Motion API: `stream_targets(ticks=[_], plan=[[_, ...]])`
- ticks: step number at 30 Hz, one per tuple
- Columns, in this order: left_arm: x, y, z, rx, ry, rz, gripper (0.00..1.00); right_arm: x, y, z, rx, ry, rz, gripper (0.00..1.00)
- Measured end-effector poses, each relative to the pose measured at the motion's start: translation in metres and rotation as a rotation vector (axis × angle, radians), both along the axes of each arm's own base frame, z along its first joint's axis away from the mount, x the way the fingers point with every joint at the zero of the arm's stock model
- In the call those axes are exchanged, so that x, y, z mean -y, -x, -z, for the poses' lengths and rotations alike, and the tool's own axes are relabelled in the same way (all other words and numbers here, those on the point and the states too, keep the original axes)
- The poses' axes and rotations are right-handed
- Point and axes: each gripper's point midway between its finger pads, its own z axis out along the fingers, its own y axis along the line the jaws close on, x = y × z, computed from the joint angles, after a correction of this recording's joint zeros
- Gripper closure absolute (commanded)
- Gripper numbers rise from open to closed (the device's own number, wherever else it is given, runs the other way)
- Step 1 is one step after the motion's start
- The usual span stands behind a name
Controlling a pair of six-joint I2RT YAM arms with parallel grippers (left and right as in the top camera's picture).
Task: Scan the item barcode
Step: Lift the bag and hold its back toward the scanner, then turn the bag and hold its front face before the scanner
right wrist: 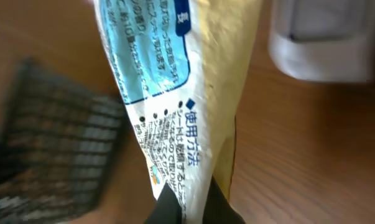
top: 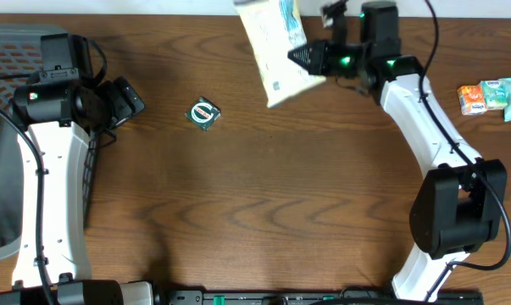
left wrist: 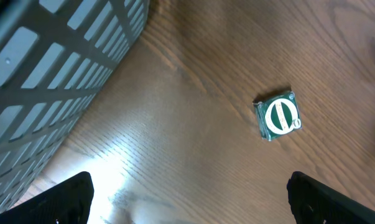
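Packet (top: pixel 276 47) is picked up, but the scan looks still to come, and its barcode cannot be made out. Left gripper (left wrist: pixel 196 199) gapes wide and empty, with a small green tin (left wrist: pixel 277 116) ahead of its fingertips. Right gripper (top: pixel 314 59) is clamped on the packet's edge, and the packet extends beyond the fingers.

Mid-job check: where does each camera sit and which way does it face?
Overhead: above the table, looking straight down; left arm and right arm show, right jaws holding the packet.
Left wrist: looks down at the green-and-white item and the basket; open left jaws' tips show.
Right wrist: looks along the packet; shut jaws' tips show.
Shared: overhead and left wrist both see that item.
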Motion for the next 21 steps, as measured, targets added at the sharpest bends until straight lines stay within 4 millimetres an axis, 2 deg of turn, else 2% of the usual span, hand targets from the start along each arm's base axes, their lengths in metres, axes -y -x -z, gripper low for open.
stream_targets(ticks=[4,7,11,14,18,21], plan=[[0.0,0.0,0.0,0.0,0.0,0.0,0.02,0.022,0.004,0.043,-0.045,0.29,0.124,0.99],[0.0,0.0,0.0,0.0,0.0,0.0,0.02,0.044,0.005,0.061,-0.029,0.531,0.22,0.99],[0.0,0.0,0.0,0.0,0.0,0.0,0.03,0.074,0.008,0.065,0.017,0.821,0.343,0.99],[0.0,0.0,0.0,0.0,0.0,0.0,0.02,0.092,0.022,0.066,0.011,1.006,0.379,0.99],[0.0,0.0,0.0,0.0,0.0,0.0,0.02,0.099,0.035,0.073,0.009,1.121,0.388,0.99],[0.0,0.0,0.0,0.0,0.0,0.0,0.02,0.102,0.041,0.09,0.009,1.158,0.389,0.99]])
